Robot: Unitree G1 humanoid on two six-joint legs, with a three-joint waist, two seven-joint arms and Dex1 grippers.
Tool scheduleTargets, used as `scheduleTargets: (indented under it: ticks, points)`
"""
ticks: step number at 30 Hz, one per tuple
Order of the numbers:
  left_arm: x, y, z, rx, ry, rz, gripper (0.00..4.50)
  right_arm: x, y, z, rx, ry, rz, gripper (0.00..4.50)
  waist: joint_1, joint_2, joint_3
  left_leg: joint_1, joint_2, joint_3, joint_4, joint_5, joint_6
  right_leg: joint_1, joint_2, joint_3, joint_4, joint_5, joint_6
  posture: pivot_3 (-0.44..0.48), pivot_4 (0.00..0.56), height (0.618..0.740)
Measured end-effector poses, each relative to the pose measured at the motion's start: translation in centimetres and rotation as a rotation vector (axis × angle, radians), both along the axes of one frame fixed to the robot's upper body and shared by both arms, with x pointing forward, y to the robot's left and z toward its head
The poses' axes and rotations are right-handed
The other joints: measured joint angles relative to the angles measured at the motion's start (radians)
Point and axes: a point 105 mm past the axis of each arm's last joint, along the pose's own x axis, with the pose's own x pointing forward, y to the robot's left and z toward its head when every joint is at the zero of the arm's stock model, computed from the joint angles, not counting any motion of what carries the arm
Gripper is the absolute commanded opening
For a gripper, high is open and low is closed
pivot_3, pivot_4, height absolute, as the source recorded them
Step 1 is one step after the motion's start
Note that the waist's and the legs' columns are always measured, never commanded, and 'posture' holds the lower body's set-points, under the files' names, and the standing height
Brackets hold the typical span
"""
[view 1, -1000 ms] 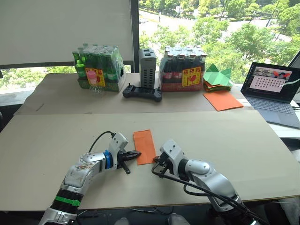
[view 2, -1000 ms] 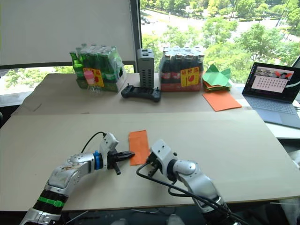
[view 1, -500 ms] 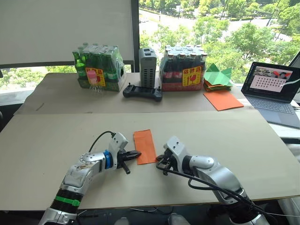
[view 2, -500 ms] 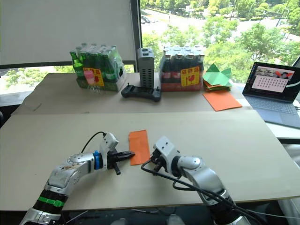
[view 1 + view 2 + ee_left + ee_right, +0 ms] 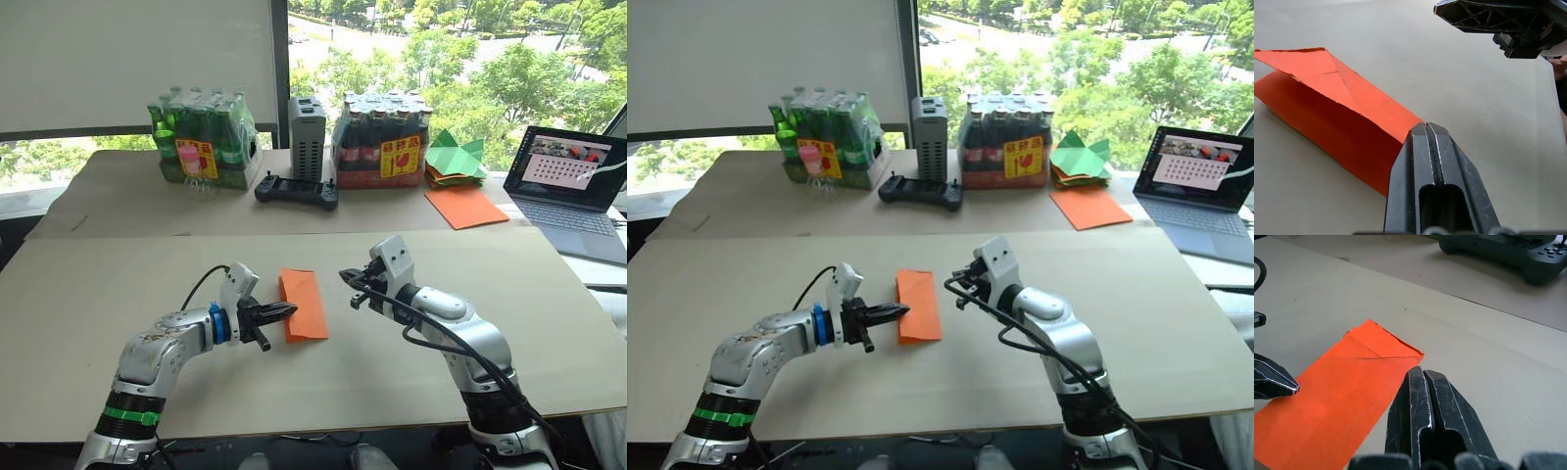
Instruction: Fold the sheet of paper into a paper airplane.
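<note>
The sheet of paper (image 5: 307, 311) lies on the near table as a narrow bright-orange strip, folded in half lengthwise, with a diagonal crease at its far end (image 5: 1371, 345). My left gripper (image 5: 291, 309) is shut, its tip resting at the strip's left long edge (image 5: 1352, 132). My right gripper (image 5: 345, 275) is shut and hangs above the table just right of the strip's far end, not touching it. The right wrist view looks down past its shut fingers (image 5: 1422, 396) at the paper's far corner. No pointed airplane shape shows.
On the far table stand two shrink-wrapped bottle packs (image 5: 204, 145) (image 5: 382, 145), a grey box (image 5: 308, 125) and a black controller (image 5: 297, 191). Green paper shapes (image 5: 454, 157) and a bigger orange sheet (image 5: 465, 208) lie at the right, beside a laptop (image 5: 573, 186).
My right gripper has risen from the strip's near right corner and moved to beside its far end. The left gripper stays at the left edge. The camera has shifted slightly.
</note>
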Motion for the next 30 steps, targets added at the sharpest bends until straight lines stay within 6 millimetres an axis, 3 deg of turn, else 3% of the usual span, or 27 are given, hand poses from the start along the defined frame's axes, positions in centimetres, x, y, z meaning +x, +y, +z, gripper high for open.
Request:
scheduleTargets:
  ticks: [9,14,24,30]
  points:
    - [-1.4,2.4,-0.3,0.026,0.032,0.001,0.0,0.1,-0.1,-0.2,0.001,0.003,-0.016,0.02,0.0,0.0,0.0,0.0,0.0,0.0,0.0,0.0,0.0,0.0,0.0,0.0,0.0,0.0,0.0,0.0,0.15,0.74]
    - [-1.4,2.7,-0.4,0.031,0.035,0.008,0.0,0.0,-0.2,-0.4,0.0,0.011,-0.025,0.02,0.003,0.0,0.0,0.0,0.0,0.0,0.0,0.0,0.0,0.0,0.0,0.0,0.0,0.0,0.0,0.0,0.15,0.74]
    - [-0.4,-1.7,-1.1,0.026,0.015,-0.083,0.0,-0.1,0.0,-0.7,0.003,0.02,-0.021,0.02,0.0,0.0,0.0,0.0,0.0,0.0,0.0,0.0,0.0,0.0,0.0,0.0,0.0,0.0,0.0,0.0,0.15,0.74]
    - [-0.2,-2.9,-0.9,0.017,0.003,-0.113,0.0,-0.2,0.0,-0.6,0.009,0.013,-0.024,0.02,0.001,0.0,0.0,0.0,0.0,0.0,0.0,0.0,0.0,0.0,0.0,0.0,0.0,0.0,0.0,0.0,0.15,0.74]
